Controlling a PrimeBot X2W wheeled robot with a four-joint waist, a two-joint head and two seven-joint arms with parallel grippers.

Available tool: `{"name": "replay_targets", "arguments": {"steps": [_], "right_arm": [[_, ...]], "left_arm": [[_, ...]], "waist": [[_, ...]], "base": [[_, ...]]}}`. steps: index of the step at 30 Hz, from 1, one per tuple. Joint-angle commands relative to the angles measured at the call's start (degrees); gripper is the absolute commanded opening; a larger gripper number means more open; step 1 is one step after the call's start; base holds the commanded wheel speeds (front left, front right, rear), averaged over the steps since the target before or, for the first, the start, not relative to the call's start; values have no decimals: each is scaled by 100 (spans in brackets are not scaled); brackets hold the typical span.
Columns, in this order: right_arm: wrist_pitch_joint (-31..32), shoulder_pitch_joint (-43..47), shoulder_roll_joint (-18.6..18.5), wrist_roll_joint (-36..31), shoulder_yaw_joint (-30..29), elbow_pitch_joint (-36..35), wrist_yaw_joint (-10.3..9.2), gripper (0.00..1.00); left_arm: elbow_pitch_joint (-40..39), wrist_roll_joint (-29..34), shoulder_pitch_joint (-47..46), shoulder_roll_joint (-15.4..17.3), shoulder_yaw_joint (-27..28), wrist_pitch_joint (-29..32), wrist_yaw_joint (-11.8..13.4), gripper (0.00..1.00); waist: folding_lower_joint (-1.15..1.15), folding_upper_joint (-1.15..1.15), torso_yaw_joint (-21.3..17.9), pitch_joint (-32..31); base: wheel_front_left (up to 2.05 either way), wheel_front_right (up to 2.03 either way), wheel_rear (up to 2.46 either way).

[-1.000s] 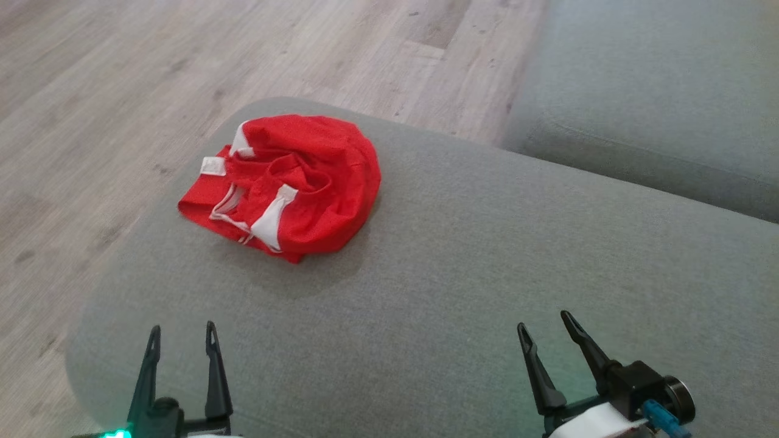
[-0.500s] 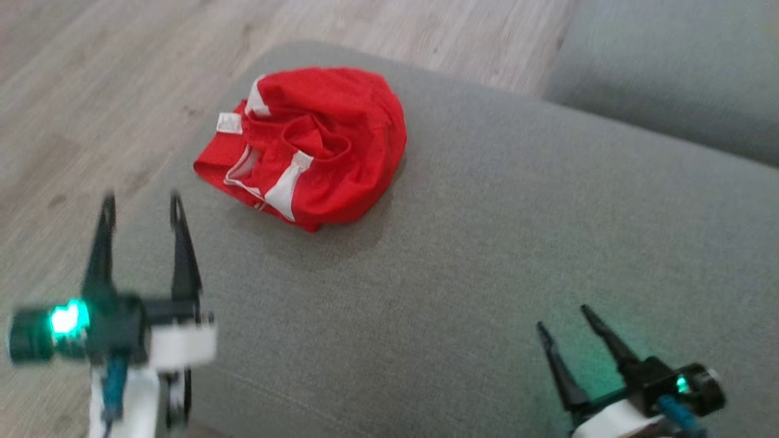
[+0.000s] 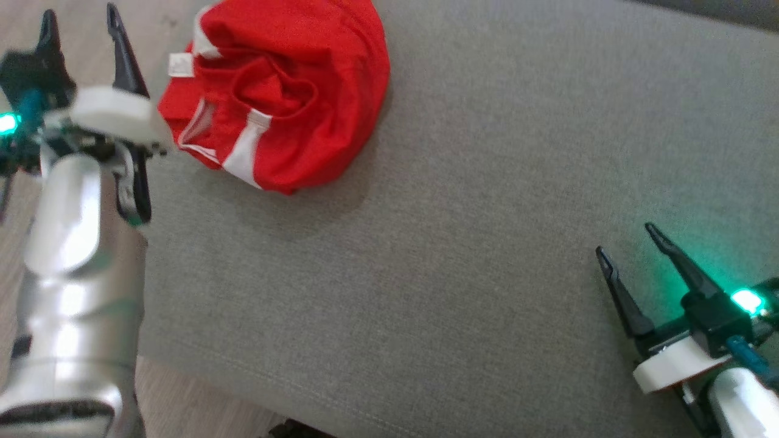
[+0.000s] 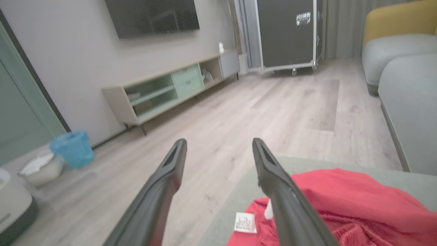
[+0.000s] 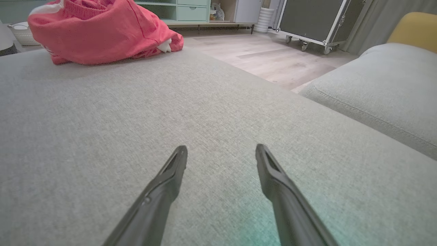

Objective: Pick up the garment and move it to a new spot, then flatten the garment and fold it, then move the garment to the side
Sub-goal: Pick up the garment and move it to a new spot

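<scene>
A: Grey sofa cushion (image 3: 462, 231), wood floor (image 4: 280, 102) beyond. Garment?
B: Red garment (image 3: 304, 79) with white trim, in a crumpled heap near the cushion's far left edge. White tag (image 3: 181, 64) on its left side.
A: Left fingers (image 3: 125, 58)?
B: Spread wide, holding nothing, raised just beside the garment's left edge.
A: Right fingers (image 3: 618, 292)?
B: Wide apart too, empty, low over bare cushion, well apart from the garment.

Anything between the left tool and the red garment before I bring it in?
Nothing visible. The open left tool hangs beside the red garment, by its label, with only air between. The right tool, also open, is far off across the grey cushion.
</scene>
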Motion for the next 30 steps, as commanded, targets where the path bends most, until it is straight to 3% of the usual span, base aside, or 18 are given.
{"name": "replay_targets", "arguments": {"steps": [1,7,11,17,19,30], "right_arm": [[-78,-84,-145,11,96,-220,-4,100],[-78,-149,-463,41,-20,-380,-4,100],[-78,-236,-580,51,-52,-476,-4,100],[-78,-362,-632,57,-107,-534,-4,100],[-78,-377,-624,49,-119,-542,-4,100],[-78,-479,-328,72,-69,-444,-4,100]], "left_arm": [[57,-97,-280,202,227,120,-54,100],[1338,-470,-1083,175,263,586,-522,100],[2048,-493,-1338,252,211,853,-601,100],[2611,-577,-1605,278,197,676,-721,100],[2695,-555,-1684,312,165,488,-717,0],[2888,-358,-2147,597,-99,-613,-812,0]], "waist": [[-2,0,-154,381],[-2,0,-266,836],[-2,0,-357,1032],[-2,0,-441,1211],[-2,0,-459,1241],[-2,0,-643,937]], "base": [[0,0,0],[0,0,0],[0,0,0],[0,0,0],[0,0,0],[0,0,0]]}}
